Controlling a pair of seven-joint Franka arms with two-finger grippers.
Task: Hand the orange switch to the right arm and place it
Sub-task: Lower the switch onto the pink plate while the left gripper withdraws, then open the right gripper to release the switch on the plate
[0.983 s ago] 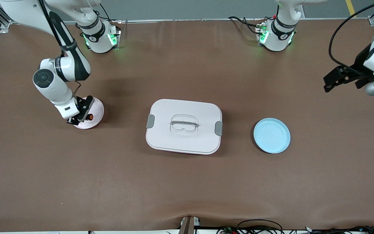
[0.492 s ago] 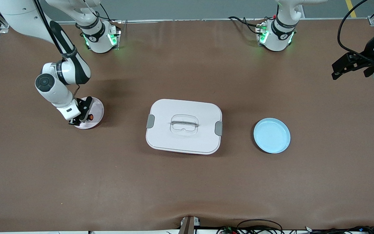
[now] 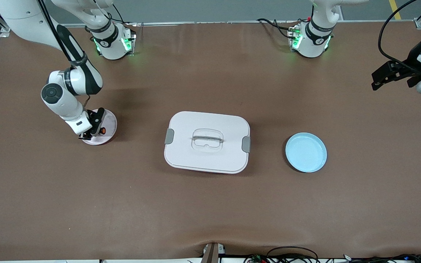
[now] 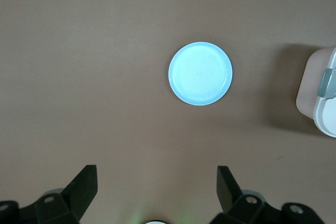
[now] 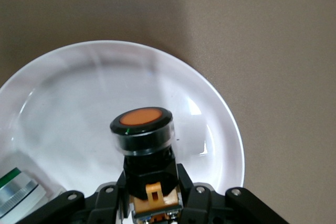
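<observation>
Brown table (image 3: 210, 204) (matte): white plate (image 3: 109, 126), lidded box (image 3: 207, 141), blue plate (image 3: 306, 152).

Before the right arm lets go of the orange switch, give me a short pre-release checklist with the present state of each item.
1. Right gripper shut on the orange switch: ok.
2. Switch is over the white plate, not the bare table: ok.
3. Switch resting on the plate before release: cannot tell.
4. Green-and-white part on the same plate sits apart from the switch: ok.
5. Left gripper open and waiting high over the left arm's end of the table, above the blue plate: ok.
6. Lidded white box mid-table is away from both grippers: ok.
</observation>
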